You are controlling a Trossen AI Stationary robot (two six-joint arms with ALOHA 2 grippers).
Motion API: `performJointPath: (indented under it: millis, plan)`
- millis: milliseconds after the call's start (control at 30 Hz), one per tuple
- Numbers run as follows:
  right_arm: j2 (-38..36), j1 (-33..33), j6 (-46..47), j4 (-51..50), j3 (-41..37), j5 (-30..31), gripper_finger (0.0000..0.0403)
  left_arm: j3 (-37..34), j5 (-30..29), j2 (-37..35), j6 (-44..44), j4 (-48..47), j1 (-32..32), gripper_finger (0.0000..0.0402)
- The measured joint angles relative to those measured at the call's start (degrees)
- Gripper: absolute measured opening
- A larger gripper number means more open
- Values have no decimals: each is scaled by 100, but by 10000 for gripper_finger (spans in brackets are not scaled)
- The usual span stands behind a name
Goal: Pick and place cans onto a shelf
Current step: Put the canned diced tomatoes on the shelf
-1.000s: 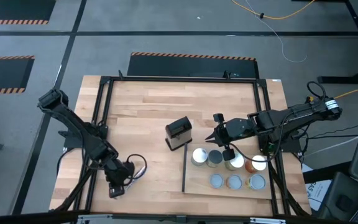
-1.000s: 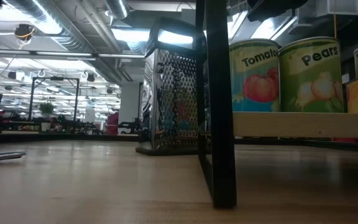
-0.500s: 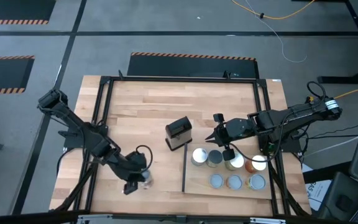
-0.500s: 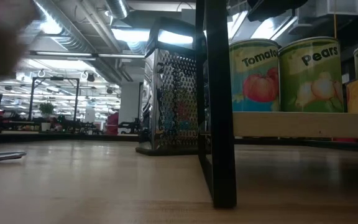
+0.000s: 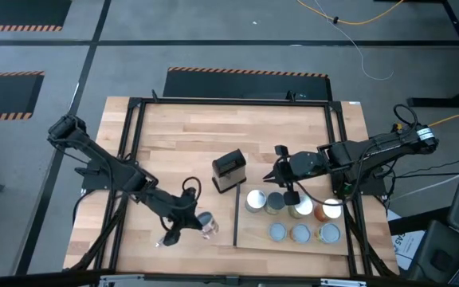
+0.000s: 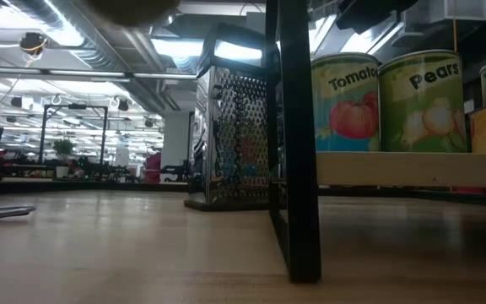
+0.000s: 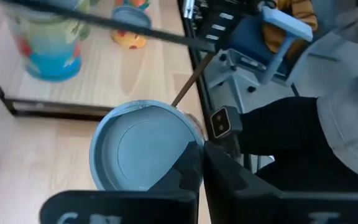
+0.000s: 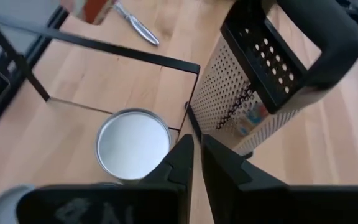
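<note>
Shelf (image 6: 412,169) cans (image 6: 347,102) read "Tomato" and "Pears"

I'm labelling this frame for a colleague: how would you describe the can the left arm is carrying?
Start at the pale wood shelf in the table's front right part, edged by a thin black bar. Just left of that bar, the left claw holds one can. It is the only can off the shelf; the others stand on it in two rows.
</note>
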Motion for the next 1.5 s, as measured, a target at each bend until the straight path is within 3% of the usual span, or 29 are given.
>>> performJointPath:
  millis: [233, 533, 800, 1133, 1500]
  plan:
    - [-52, 139, 544, -15, 0, -4, 37, 812, 87, -2, 911, -658, 18, 0]
    - [-791, 348, 982, -303, 1, -3, 37, 1728, 70, 260, 1678, -969, 320, 0]
    - [-1360, 345, 1237, -1002, 2, 2, 37, 3314, 637, 1475, 2806, -1561, 819, 0]
    - [-1464, 345, 1211, -1093, -53, 4, 37, 5453, 957, 3307, 3349, -2421, 1081, 0]
    - [-1462, 345, 1372, -1106, -666, 2, 37, 5732, 884, 4303, 3352, -2506, 1023, 0]
